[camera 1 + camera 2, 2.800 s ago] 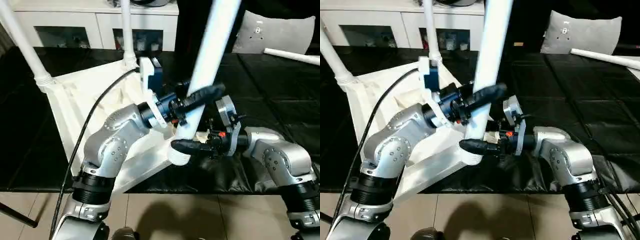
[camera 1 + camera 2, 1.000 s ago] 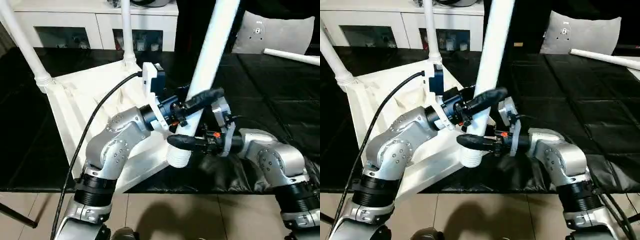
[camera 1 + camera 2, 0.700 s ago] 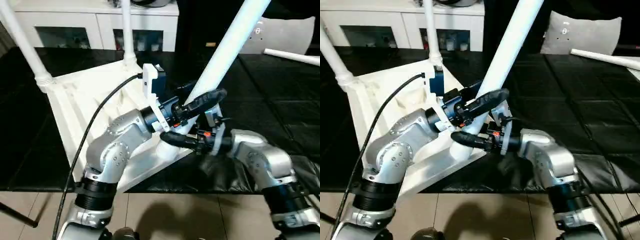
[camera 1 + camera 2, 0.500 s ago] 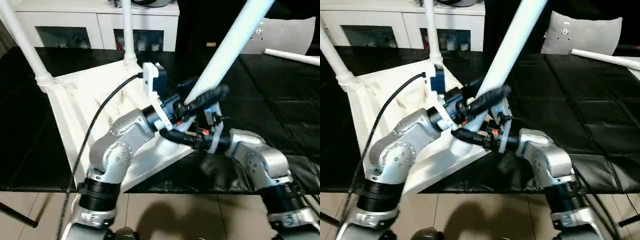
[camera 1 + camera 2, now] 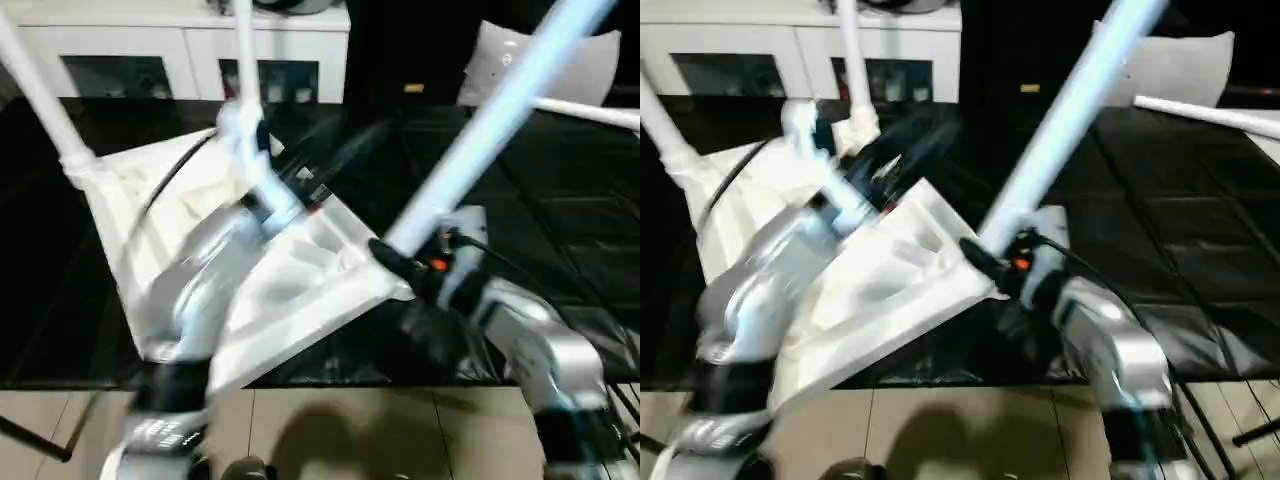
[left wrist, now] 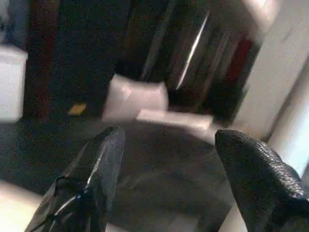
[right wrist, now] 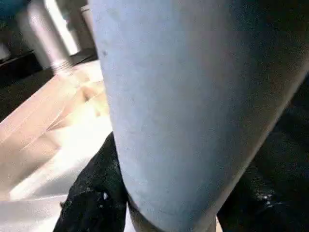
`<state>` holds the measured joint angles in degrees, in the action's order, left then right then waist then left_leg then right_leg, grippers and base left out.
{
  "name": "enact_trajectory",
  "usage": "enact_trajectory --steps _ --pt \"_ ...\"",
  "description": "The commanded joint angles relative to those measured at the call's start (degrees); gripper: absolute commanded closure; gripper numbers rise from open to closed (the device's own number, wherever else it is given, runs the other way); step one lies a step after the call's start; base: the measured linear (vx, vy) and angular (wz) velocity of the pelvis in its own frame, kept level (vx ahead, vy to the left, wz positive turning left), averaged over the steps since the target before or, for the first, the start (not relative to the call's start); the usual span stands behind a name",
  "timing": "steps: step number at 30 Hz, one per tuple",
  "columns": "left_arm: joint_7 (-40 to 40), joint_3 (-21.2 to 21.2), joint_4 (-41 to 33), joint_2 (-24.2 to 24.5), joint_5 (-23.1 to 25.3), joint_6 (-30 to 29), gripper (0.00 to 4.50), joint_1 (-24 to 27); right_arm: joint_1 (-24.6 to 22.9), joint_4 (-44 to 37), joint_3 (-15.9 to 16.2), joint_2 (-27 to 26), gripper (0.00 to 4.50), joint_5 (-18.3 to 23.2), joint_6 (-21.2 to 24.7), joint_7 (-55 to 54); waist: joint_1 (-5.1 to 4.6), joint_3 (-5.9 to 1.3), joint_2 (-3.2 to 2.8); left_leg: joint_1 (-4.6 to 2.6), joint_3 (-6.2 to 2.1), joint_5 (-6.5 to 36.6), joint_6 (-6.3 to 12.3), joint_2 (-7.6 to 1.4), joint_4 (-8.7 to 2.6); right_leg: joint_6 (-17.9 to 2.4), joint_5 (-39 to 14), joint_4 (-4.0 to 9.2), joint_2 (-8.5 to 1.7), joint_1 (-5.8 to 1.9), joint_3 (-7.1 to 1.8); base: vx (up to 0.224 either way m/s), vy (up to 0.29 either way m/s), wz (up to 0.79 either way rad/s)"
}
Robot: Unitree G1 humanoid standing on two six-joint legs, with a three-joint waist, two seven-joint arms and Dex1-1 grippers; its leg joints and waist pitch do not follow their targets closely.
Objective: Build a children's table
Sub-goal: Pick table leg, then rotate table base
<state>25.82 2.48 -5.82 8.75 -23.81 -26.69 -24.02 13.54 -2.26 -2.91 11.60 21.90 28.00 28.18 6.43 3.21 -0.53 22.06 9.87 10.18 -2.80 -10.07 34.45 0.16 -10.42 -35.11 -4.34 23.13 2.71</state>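
Nearest, the right pincer [image 5: 400, 262] is clamped on the bottom end of a white leg [image 5: 487, 131], which leans far over to the right. Its foot sits at the right-hand corner of the upside-down tabletop [image 5: 300, 285] on the black table [image 5: 560, 200]. To do this step well, I think the leg should be tipped back up straight first, then pushed and turned gently into its round socket, never forced while crooked. Behind it, the left pincer [image 6: 166, 159] has its fingers [image 6: 99, 164] wide apart, holding nothing. Farther back, two legs [image 5: 243, 60] already stand in the far corners, and one more spare leg [image 5: 590, 112] lies on the table.
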Motion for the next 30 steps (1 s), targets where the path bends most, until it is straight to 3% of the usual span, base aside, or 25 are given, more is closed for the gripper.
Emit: enact_trajectory --steps 1,5,11,15,21,22,23,24,25,26,27,28,29,30 --pt "0.9 6.6 1.2 3.1 5.6 -1.2 1.05 1.5 -0.7 -1.8 -2.1 -0.1 2.6 -2.8 -0.1 -5.3 -0.2 -4.07 -0.34 -1.12 -1.01 11.5 -1.38 -2.44 -4.47 -6.6 -13.6 4.31 -2.94 -2.37 -2.06 0.0 0.0 0.0" --pt "3.2 13.3 2.2 5.7 9.8 -1.4 1.05 3.4 -2.5 -3.4 -2.0 0.3 2.6 -4.6 1.2 -7.8 -0.36 -3.87 -0.76 -1.21 -1.03 13.8 -2.91 -2.36 -4.75 -5.8 -14.8 4.45 -2.94 -2.23 -2.27 0.0 0.0 0.0" --pt "3.0 15.4 3.3 4.7 11.9 -0.2 1.05 4.4 -3.8 -5.8 -2.7 0.1 2.6 -4.2 1.6 -9.3 -0.9 -3.73 -0.5 -0.97 -1.0 15.4 -2.62 -2.24 -4.76 -6.7 -14.8 4.77 -3.1 -2.5 -2.29 0.0 0.0 0.0" --pt "-1.5 12.8 4.2 1.4 11.8 4.0 1.05 6.7 -2.9 -5.0 -2.3 -1.7 2.6 -7.4 2.7 -15.5 -1.7 -3.81 -0.48 -0.78 -0.96 15.3 -2.32 -2.07 -4.63 -6.6 -16.6 4.92 -3.08 -2.48 -2.24 0.0 0.0 0.0" --pt "-8.5 6.7 1.3 -0.8 12.0 6.2 1.05 10.5 -2.8 -6.6 -2.8 -4.2 2.6 -5.5 0.4 -15.9 -2.04 -3.75 -0.59 -0.72 -1.08 16.4 -1.82 -2.2 -4.72 -5.9 -17.6 5.12 -3.01 -2.27 -2.2 0.0 0.0 0.0" --pt "-8.8 6.5 1.1 -0.8 12.2 6.4 1.05 10.7 -2.8 -6.7 -2.6 -4.2 2.6 -5.6 0.4 -15.9 -2.19 -3.8 0.37 -0.63 -0.96 16.1 -1.57 -2.26 -4.68 -5.9 -17.1 5.15 -2.96 -2.35 -2.17 0.0 0.0 0.0" --pt "-9.7 5.7 0.6 -0.9 12.5 6.9 1.05 11.3 -3.0 -6.7 -1.9 -4.0 2.6 -6.1 0.3 -15.9 -2.06 -3.84 -0.19 -0.73 -1.02 15.3 -1.36 -2.29 -4.69 -6.2 -16.5 4.92 -3.01 -2.31 -2.17 0.0 0.0 0.0" --pt "-9.7 5.7 0.6 -0.9 12.5 6.9 1.05 11.3 -3.0 -6.7 -1.9 -4.0 2.6 -6.1 0.3 -15.9 -2.12 -3.81 0.2 -0.74 -0.93 15.0 -1.2 -2.32 -4.62 -6.2 -16.1 4.97 -2.91 -2.21 -2.2 0.0 0.0 0.0" --pt "-10.3 5.2 0.3 -1.0 12.6 7.1 1.05 11.7 -3.2 -6.7 -1.0 -3.7 2.6 -6.6 0.6 -15.7 -1.99 -3.78 -0.04 -0.72 -0.94 14.6 -1.03 -2.28 -4.65 -6.0 -16.0 4.85 -2.92 -2.24 -2.19 0.0 0.0 0.0" --pt "-10.8 4.9 0.1 -1.1 12.8 7.4 1.05 12.1 -3.4 -6.5 -0.1 -3.5 2.6 -7.2 0.5 -15.5 -2.04 -3.69 0.36 -0.73 -0.94 14.6 -1.11 -2.35 -4.71 -5.9 -16.2 4.95 -2.8 -2.19 -2.14 0.0 0.0 0.0" --pt "-10.9 4.8 0.0 -1.1 12.9 7.4 1.05 12.2 -3.5 -6.4 0.1 -3.5 2.6 -7.4 0.5 -15.5 -2.14 -3.62 -0.08 -0.95 -1.22 15.5 -2.17 -2.57 -4.88 -5.5 -16.2 4.89 -2.21 -2.04 -1.82 0.0 0.0 0.0" --pt "-11.1 4.7 -0.1 -1.0 13.1 7.6 1.05 12.3 -3.5 -6.3 0.6 -3.4 2.6 -7.8 0.5 -15.4 -2.25 -3.61 -0.13 -1.22 -1.34 16.4 -2.86 -2.73 -4.93 -5.1 -16.1 4.94 -1.77 -1.85 -1.61 0.0 0.0 0.0" --pt "-11.4 4.7 -0.1 -1.1 13.3 7.8 1.05 12.5 -3.6 -6.2 1.1 -3.5 2.6 -8.3 0.4 -15.5 -2.77 -3.54 -0.42 -1.92 -2.13 19.6 -4.09 -3.49 -5.37 -5.2 -14.7 5.13 -0.51 -1.72 -0.7 0.0 0.0 0.0" --pt "-11.4 4.7 -0.1 -1.1 13.3 7.8 1.05 12.5 -3.6 -6.2 1.1 -3.5 2.6 -8.3 0.4 -15.5 -3.0 -3.52 -0.63 -2.3 -2.64 20.5 -3.93 -4.08 -5.73 -5.8 -13.6 5.04 -0.06 -1.64 -0.31 0.0 0.0 0.0"
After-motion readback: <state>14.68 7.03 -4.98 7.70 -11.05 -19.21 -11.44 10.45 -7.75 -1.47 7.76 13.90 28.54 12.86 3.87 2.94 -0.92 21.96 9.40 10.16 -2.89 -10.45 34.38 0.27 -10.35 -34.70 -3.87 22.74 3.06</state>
